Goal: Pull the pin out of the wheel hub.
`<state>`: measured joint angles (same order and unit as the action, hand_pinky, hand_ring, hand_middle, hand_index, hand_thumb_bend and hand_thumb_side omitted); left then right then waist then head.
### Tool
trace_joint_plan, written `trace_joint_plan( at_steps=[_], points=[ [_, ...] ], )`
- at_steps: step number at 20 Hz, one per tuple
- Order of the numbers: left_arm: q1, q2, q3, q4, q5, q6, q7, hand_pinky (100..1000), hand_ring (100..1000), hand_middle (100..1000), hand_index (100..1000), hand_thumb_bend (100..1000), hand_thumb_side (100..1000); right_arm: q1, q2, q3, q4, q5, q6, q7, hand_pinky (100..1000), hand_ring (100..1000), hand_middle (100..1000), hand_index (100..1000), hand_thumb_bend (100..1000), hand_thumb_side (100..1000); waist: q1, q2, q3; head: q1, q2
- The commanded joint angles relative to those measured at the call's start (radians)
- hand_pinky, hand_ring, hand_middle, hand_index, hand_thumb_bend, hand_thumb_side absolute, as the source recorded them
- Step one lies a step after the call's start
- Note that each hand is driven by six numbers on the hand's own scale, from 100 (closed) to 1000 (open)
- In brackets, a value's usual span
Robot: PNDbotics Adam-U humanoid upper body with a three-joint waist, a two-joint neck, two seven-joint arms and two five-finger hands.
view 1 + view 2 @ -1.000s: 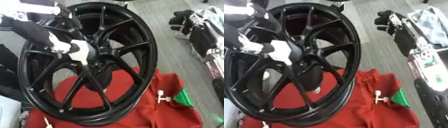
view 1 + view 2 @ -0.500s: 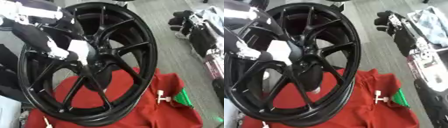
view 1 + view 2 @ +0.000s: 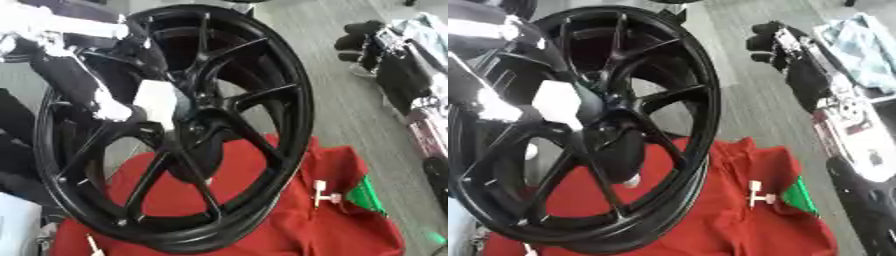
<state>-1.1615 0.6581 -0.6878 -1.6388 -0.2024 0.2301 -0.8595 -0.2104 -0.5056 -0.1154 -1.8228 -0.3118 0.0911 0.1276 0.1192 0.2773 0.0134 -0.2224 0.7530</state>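
Nearest, a red cloth [image 3: 289, 220] is spread under the wheel [image 3: 289, 100], probably to pad the rim where it rests. On the cloth, just right of the rim's lower edge, lies a small white T-shaped piece [image 3: 322, 194] that looks like a pin already out, with a green scrap [image 3: 367, 196] beside it. Another pale sliver [image 3: 92, 244] shows at the cloth's near left corner.

The wheel stands tilted, leaning back to the left, its spokes facing the camera so the hub [image 3: 197, 131] is open to reach. The left hand [image 3: 109, 107] comes in from the left and sits against the hub beside a white block [image 3: 159, 102]. Whether its fingers are curled on anything I cannot tell — they blur into the black spokes. A pin in the hub cannot be made out either; if one remains, it is under that hand.

Room to draw outward lies toward the camera and to the right, where grey floor [image 3: 350, 115] is bare.

Farther off at the upper right, the right hand [image 3: 767, 42] hangs with dark fingers mostly extended, holding nothing — well apart from the wheel.
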Motion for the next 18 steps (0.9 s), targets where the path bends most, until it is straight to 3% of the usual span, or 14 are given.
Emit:
trace_joint_plan(
  at_steps=[1, 8, 18],
  points=[
    [-0.019, 0.006, 0.008, 0.0, -0.012, 0.005, 0.0, 924, 869, 772, 853, 400, 334, -0.009, -0.021, -0.001, -0.011, 0.004, -0.001, 0.003, 845, 814, 669, 780, 100, 761, -0.009, -0.018, -0.002, -0.003, -0.014],
    [-0.022, -0.005, 0.003, 0.008, -0.015, 0.0, -0.009, 924, 871, 777, 849, 406, 343, -0.009, -0.021, 0.001, -0.009, 0.006, -0.001, 0.005, 845, 814, 669, 781, 100, 764, -0.008, -0.018, -0.004, 0.0, -0.017],
    [-0.026, -0.032, -0.013, 0.035, -0.086, -0.038, 0.0, 911, 866, 781, 837, 428, 178, -0.009, -0.021, 0.002, -0.01, 0.006, 0.0, 0.007, 846, 814, 669, 781, 100, 768, -0.008, -0.016, -0.007, 0.004, -0.014]
  ],
)
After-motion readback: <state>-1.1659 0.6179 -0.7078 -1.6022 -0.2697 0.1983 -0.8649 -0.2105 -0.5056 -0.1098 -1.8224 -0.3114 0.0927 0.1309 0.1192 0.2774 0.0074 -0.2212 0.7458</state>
